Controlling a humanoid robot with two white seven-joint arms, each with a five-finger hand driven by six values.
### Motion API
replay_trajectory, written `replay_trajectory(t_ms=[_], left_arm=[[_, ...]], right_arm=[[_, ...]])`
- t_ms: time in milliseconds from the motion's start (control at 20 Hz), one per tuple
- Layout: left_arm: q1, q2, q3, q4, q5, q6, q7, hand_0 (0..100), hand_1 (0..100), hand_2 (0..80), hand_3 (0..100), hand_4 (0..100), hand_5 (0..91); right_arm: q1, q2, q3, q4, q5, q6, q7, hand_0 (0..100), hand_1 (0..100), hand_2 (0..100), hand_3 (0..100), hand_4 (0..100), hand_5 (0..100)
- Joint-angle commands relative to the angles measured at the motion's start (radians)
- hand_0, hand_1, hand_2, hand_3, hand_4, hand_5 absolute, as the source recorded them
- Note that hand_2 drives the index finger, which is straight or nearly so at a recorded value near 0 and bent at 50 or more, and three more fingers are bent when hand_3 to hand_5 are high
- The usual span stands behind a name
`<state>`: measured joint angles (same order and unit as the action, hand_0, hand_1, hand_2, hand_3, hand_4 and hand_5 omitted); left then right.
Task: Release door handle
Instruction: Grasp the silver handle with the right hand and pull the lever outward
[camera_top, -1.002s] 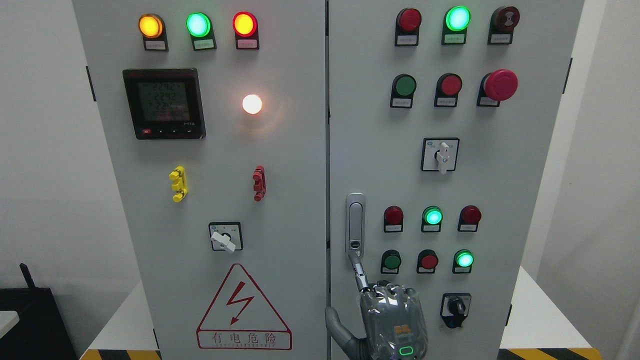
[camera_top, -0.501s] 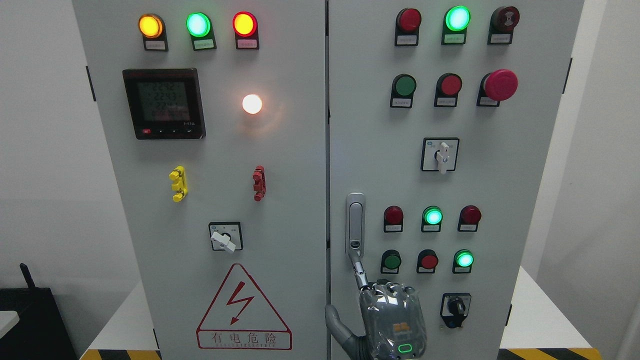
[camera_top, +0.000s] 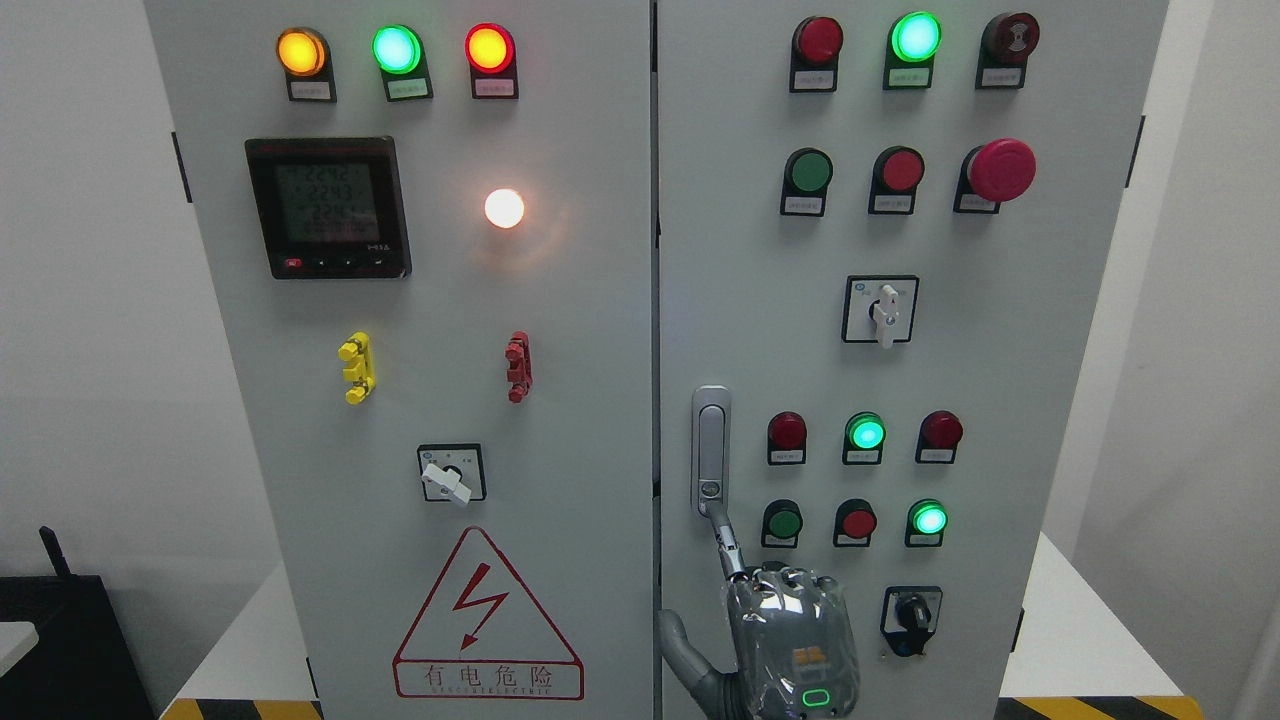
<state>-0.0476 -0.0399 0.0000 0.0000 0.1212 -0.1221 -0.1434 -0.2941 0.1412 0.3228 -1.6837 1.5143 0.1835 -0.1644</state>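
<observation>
at the bottom edge of the right cabinet door (camera_top: 1000, 300), the right hand (camera_top: 790, 640) rises with its index finger (camera_top: 727, 540) straight, tip touching the lower end of the door handle (camera_top: 710, 450); other fingers curled, holding nothing (thumb out by the door seam). bare panel lies left of the handle, indicator lamps (camera_top: 865, 432) right.

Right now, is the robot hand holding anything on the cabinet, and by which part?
Nothing is gripped. The right robot hand has one extended finger at the bottom end of the silver vertical door handle; the other fingers are curled.
</observation>
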Motion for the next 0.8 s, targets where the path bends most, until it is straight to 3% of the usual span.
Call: replay_trajectory(t_ms=[0,752], left_arm=[[0.0,0.0,0.011,0.017,0.0,0.001,0.001,12,39,0.0,0,0,0.0],[0.0,0.0,0.011,0.017,0.0,0.001,0.001,12,39,0.0,0,0,0.0]], right_arm=[[-0.003,0.001,-0.004,0.004,0.0,0.001,0.011,33,21,0,100,93,100],[0.029,0.001,-0.005,0.002,0.003,0.002,0.029,33,21,0,100,93,100]])
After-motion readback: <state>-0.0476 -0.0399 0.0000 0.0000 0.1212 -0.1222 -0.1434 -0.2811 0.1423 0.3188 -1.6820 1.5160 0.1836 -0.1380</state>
